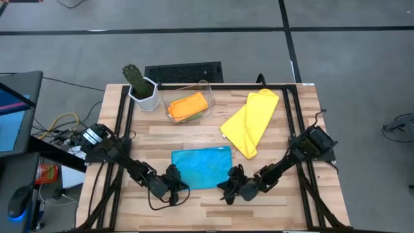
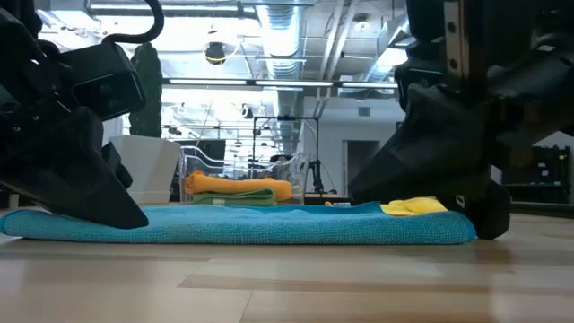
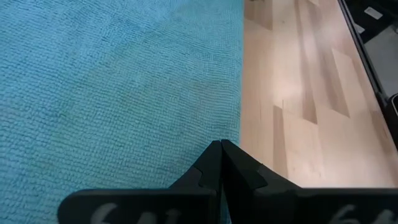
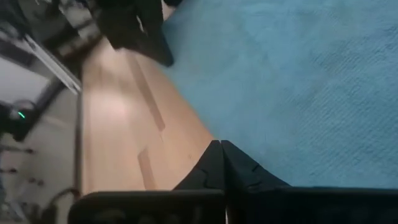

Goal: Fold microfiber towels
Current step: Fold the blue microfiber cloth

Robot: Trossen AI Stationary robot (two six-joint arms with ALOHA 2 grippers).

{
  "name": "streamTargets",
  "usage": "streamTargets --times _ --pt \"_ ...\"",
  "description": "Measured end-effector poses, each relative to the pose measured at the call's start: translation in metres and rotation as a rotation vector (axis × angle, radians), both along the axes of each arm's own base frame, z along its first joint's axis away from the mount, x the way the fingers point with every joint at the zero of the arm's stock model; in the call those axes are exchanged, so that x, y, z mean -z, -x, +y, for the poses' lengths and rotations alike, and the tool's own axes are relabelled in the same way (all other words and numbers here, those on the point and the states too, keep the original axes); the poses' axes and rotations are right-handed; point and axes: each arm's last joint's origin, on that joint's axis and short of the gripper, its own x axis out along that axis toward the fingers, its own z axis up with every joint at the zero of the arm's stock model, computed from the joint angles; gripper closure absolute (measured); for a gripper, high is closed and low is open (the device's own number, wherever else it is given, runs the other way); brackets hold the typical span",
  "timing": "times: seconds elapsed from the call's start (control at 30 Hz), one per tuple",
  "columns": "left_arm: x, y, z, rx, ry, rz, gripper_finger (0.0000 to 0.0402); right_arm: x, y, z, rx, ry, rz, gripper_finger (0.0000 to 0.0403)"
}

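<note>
Two robot arms bear down on a blue towel (image 1: 202, 167) lying flat near the middle of a wooden table (image 1: 284, 207), seen from above. The towel is a rectangle with its long axis running from 9 o'clock to 3 o'clock, its short edges facing the two arms.

The left gripper (image 1: 173, 188) sits at the towel's near left corner, about 7 o'clock from the cloth's centre, its fingers pressed together at the towel's edge; the left wrist view shows the closed tips (image 3: 221, 149) meeting right where blue cloth (image 3: 112, 93) gives way to bare wood. The right gripper (image 1: 231, 188) mirrors it at the near right corner, about 5 o'clock, its fingers likewise drawn tight, with the tips (image 4: 219, 149) on the hem of the cloth (image 4: 298, 81). Whether either pair has actually pinched the fabric cannot be told.

At 1 o'clock from the blue towel, a yellow towel (image 1: 251, 122) lies loosely folded, its long axis slanting from 7 o'clock to 1 o'clock. At 12 o'clock, a clear bin (image 1: 169, 97) holds an orange towel (image 1: 189, 105) folded atop a green one (image 2: 235, 197). A potted cactus (image 1: 139, 85) stands just beside the bin at 9 o'clock.
</note>
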Motion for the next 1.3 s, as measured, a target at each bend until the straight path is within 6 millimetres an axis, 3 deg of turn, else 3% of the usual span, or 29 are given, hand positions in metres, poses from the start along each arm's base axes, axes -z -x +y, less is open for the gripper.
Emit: streamTargets --times 0.2,0.37,0.5,0.57,0.77,1.07,1.3 --pt "0.001 0.001 0.0 -0.001 0.007 0.013 0.0401 -0.02 -0.006 0.002 -0.098 0.134 0.113 0.0396" --pt "0.001 0.001 0.001 0.003 0.012 0.02 0.0401 -0.09 -0.015 0.006 -0.172 0.346 0.156 0.0395" --pt "0.002 0.001 0.001 0.006 0.007 0.022 0.0401 -0.105 -0.005 0.008 -0.202 0.541 0.204 0.0395" --pt "0.002 0.001 0.001 0.008 0.003 0.022 0.0401 -0.1 -0.002 0.01 -0.2 0.539 0.197 0.0395" --pt "0.002 0.002 0.0 0.018 -0.006 0.021 0.0401 -0.06 0.01 0.013 -0.109 0.481 0.19 0.0395" --pt "0.003 0.002 0.0 0.04 -0.018 0.027 0.0401 -0.003 0.007 0.028 -0.013 0.381 0.202 0.0395" --pt "0.004 0.003 -0.001 0.064 -0.017 0.047 0.0401 -0.003 0.023 0.04 0.023 0.313 0.21 0.0395"
